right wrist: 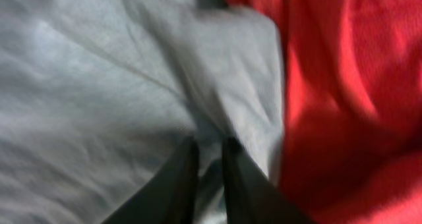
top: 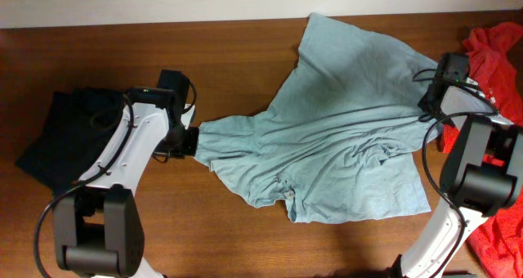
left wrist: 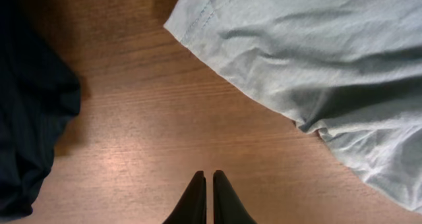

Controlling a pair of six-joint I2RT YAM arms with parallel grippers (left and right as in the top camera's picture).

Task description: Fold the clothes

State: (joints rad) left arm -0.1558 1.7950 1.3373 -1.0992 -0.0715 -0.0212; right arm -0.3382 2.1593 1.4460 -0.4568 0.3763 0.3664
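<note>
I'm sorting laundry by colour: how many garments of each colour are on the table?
grey-blue T-shirt: 1
navy garment: 1
red-orange garment: 1, partly hidden by an arm
Total: 3

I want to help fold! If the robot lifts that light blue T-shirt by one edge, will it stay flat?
Probably not: the T-shirt lies in soft wrinkles, so it would likely droop. It looks thin and light; the right gripper is opening at the cloth. Pushed across the smooth wooden table, it would probably bunch up.
</note>
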